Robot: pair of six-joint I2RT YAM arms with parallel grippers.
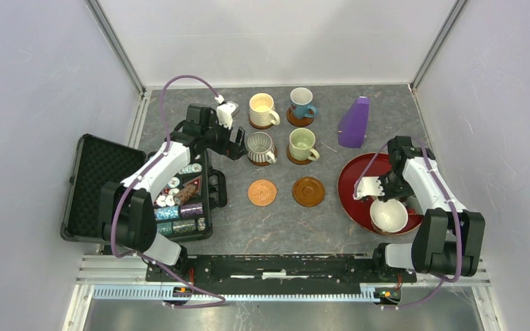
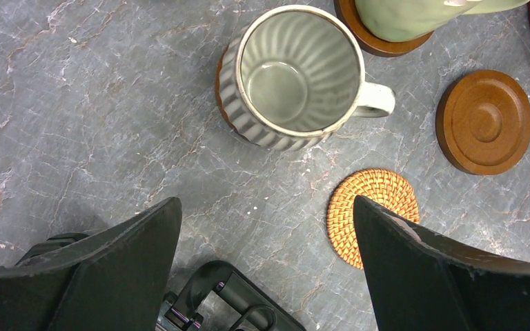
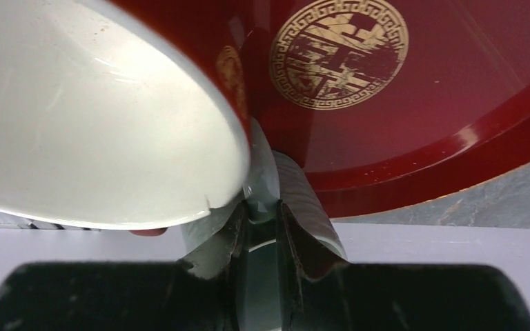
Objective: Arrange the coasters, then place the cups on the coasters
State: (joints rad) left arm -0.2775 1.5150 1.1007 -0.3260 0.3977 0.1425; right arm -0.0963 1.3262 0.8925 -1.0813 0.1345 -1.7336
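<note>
The right gripper (image 3: 262,210) is clenched on a pale handle, probably of a cup (image 3: 262,165), over the tray (image 1: 350,181), the 2 free coasters (image 1: 308,192) lie to its left with the brown one nearer, and the left gripper (image 2: 266,207) hangs released beside them.

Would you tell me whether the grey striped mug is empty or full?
Empty: in the left wrist view the grey striped mug shows a bare bottom.

Bright even light, soft faint shadows, glare on red tray (image 3: 466,138), wrist-view foregrounds blurred
</note>
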